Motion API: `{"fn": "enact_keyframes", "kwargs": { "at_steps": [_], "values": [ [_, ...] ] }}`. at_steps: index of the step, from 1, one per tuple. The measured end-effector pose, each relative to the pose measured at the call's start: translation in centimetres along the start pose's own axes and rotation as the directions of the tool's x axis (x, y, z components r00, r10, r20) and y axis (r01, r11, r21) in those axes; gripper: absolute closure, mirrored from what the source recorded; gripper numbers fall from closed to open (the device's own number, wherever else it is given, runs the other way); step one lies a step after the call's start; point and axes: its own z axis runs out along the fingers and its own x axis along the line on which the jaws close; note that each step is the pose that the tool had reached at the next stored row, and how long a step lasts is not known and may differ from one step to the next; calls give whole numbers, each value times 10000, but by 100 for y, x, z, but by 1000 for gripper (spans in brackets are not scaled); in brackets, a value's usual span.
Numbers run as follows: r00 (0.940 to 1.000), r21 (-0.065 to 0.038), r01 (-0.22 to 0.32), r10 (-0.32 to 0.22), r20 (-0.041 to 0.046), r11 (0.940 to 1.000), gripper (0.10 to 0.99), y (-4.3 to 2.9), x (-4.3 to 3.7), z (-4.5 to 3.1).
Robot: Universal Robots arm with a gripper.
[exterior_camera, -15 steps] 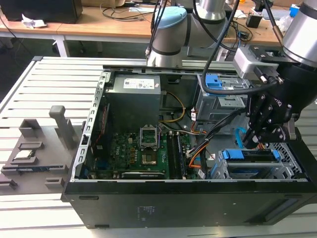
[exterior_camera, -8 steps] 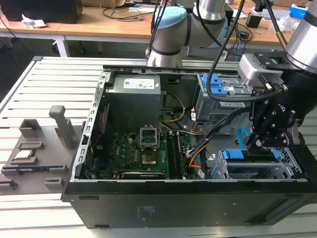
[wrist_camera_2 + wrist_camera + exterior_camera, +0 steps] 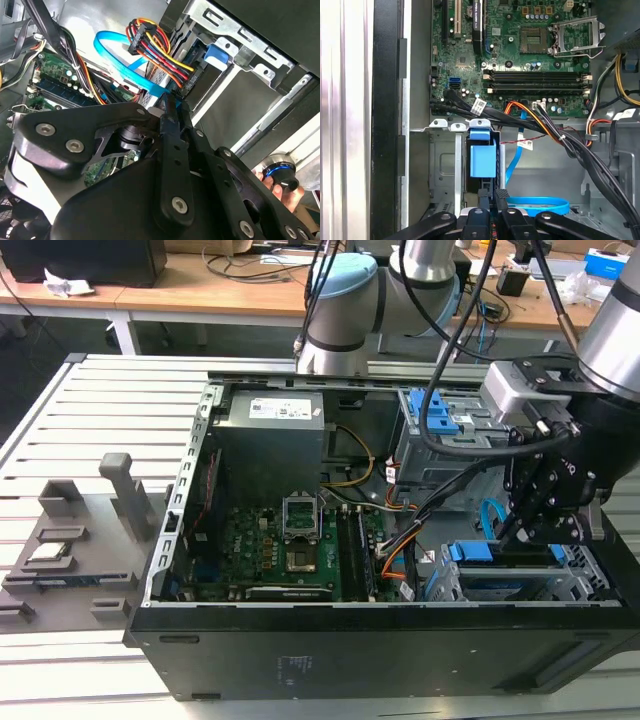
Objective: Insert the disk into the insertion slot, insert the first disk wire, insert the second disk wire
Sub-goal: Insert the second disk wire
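Tool: the black two-fingered tool (image 3: 522,530) is being held low over the drive corner of the open black computer case (image 3: 380,640); the fingers (image 3: 169,117) are seen pressed together, closed, with nothing visibly gripped.
Disk: the silver hard drive in its bright blue plastic carrier (image 3: 505,553) is sitting inside the silver perforated sheet-metal drive cage (image 3: 575,575), so insertion is judged done.
First wire: the red, orange and black wire bundle with a dark connector (image 3: 150,45) is hanging just beyond the fingertips, seemingly unplugged.
Second wire: the flat light-blue cable (image 3: 537,204) is lying looped close beside the tool.
Obstructions: thick black cable harnesses (image 3: 560,145) are crossing the green motherboard (image 3: 520,50) near the cage; a grey cage with blue latches (image 3: 445,425) is standing behind.
Surroundings: the case is resting on a slatted metal bench (image 3: 90,410).
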Motion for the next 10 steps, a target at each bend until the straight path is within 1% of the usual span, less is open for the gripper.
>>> {"fn": "enact_keyframes", "kwargs": {
  "at_steps": [6, 7, 8, 9, 10],
  "values": [
    [10000, 1, 1, -1, 10, 10000, 914, -1, 0, 5],
    [10000, 0, 1, -1, 4, 10000, 851, 0, 0, -1],
    [10000, 0, 1, -1, 11, 10000, 851, 2, 2, -48],
    [10000, 0, 0, 0, 5, 10000, 851, 5, 4, -116],
    [10000, 0, 1, -1, 4, 10000, 851, 7, 5, -166]
  ]
}}
